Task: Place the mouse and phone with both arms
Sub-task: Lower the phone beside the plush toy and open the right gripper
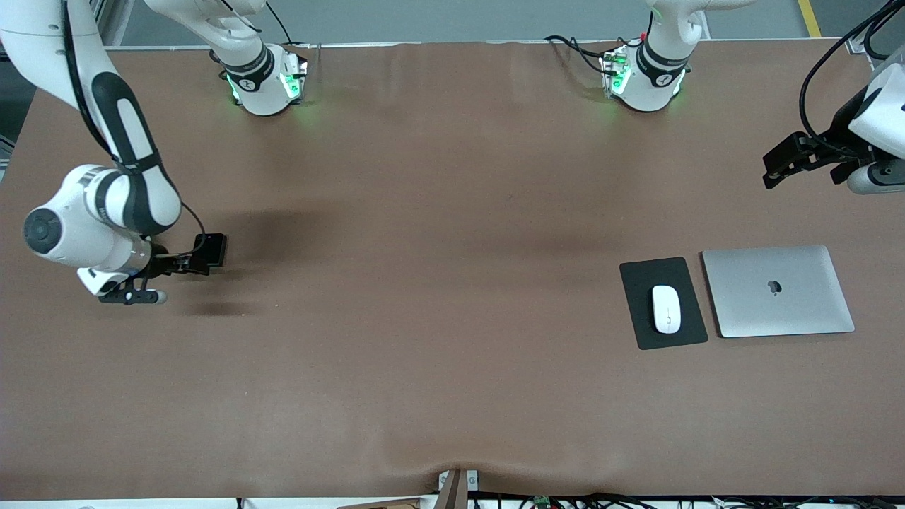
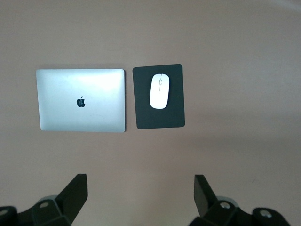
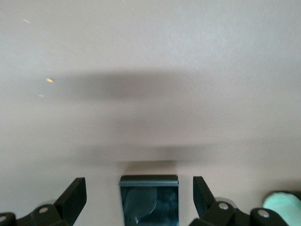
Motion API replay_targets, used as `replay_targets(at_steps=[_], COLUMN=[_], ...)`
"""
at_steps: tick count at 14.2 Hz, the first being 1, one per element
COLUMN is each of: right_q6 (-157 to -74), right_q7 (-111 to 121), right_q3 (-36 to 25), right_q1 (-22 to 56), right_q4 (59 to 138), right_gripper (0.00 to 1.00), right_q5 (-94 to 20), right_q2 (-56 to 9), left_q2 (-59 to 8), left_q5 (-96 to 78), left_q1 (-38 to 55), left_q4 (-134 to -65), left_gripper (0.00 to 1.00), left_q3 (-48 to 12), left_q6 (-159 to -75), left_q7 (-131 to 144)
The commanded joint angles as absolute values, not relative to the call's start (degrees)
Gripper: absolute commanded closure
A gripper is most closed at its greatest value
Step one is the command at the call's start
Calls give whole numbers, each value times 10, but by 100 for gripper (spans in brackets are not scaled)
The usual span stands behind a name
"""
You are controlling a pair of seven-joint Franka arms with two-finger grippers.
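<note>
The white mouse (image 1: 666, 309) lies on a black mouse pad (image 1: 640, 283) toward the left arm's end of the table; it also shows in the left wrist view (image 2: 160, 91). The black phone (image 1: 215, 249) is toward the right arm's end. My right gripper (image 1: 201, 256) is open and empty, with the phone (image 3: 149, 202) below its fingertips. I cannot tell whether the phone rests on the table. My left gripper (image 1: 776, 167) is open and empty, high over the table's left-arm end; its fingers (image 2: 77, 190) show in the left wrist view.
A closed silver laptop (image 1: 778, 290) lies beside the mouse pad, toward the left arm's end; it also shows in the left wrist view (image 2: 81, 100) next to the pad (image 2: 146, 117). The brown table (image 1: 438, 283) is bare in the middle.
</note>
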State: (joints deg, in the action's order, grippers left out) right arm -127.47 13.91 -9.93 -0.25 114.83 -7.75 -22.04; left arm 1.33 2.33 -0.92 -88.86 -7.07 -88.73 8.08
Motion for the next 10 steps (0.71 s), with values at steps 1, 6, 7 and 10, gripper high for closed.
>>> replay_targets(at_steps=[1,6,7,10], right_q6=[-1216,-1158,-1128,-1049], right_q7=[140,143,143,144], right_q3=[-91,-91,-91,-91], right_q1=[-18,-18,-18,-14], right_q4=[1086,979,946,861], right_gripper=[0,0,0,0], right_q5=[-73,-71,-69,-31], right_q2=[-227,-233,-238,-245], left_q2=[22,32,32,33], left_q5=[9,4,4,4], left_q1=[-8,-9,-9,-10], left_q4=[-892,-895,-895,-895], left_gripper=[0,0,0,0], left_q3=[-69,-69,-69,-69], left_q6=[-891,-885,-885,-885], left_q7=[66,65,65,65])
